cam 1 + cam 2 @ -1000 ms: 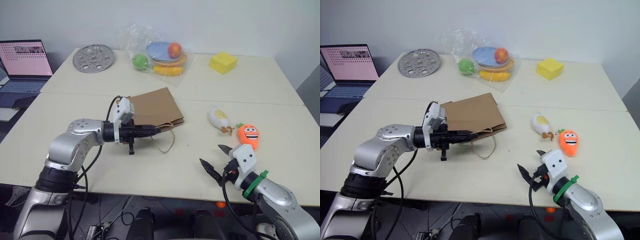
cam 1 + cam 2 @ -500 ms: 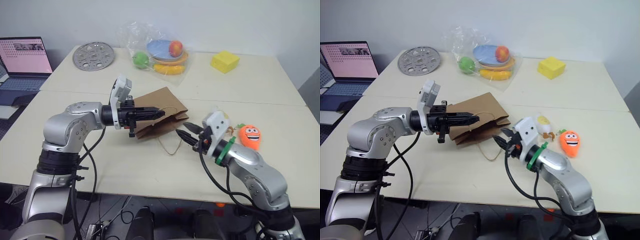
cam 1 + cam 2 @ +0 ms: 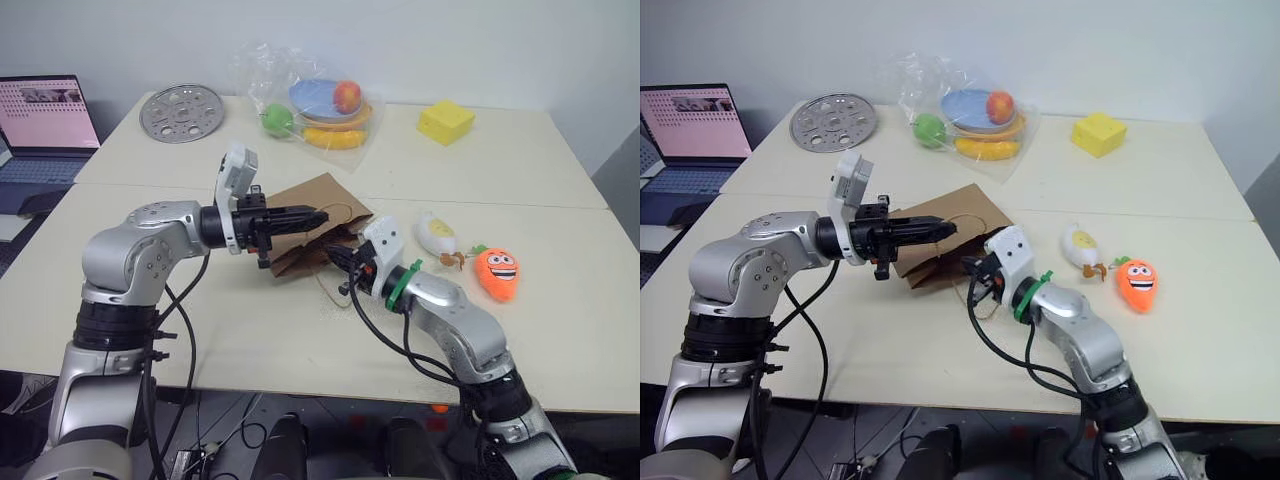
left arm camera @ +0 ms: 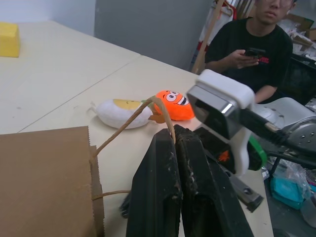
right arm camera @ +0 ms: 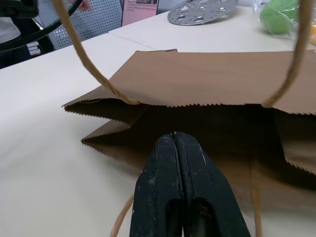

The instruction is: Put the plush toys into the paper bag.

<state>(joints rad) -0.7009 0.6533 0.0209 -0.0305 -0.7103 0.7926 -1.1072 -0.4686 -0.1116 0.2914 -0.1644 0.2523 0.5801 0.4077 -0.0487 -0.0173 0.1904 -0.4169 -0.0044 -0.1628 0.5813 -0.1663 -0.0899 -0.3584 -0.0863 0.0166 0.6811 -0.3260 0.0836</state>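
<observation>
Brown paper bag (image 3: 318, 222) on the tabletop (image 3: 250, 340) — left tool (image 3: 318, 216) clamps its cord handle (image 4: 129, 124), right tool (image 3: 971, 266) closed empty at its mouth — carrot plush (image 3: 496, 273) nearby.

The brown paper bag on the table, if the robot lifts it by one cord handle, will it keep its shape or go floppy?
Probably floppy: the paper bag lies creased, its mouth sagging half open. The left gripper pinches one thin cord handle, so the bag may swing or tilt. It looks light, likely sliding when pushed.

Two plush toys (image 3: 437, 236) (image 3: 496, 272) lay at the bag's (image 3: 300, 204) three o'clock. There was one paper bag. One sponge (image 3: 446, 122), one disc (image 3: 181, 100) and one laptop (image 3: 48, 112) were there too.
</observation>
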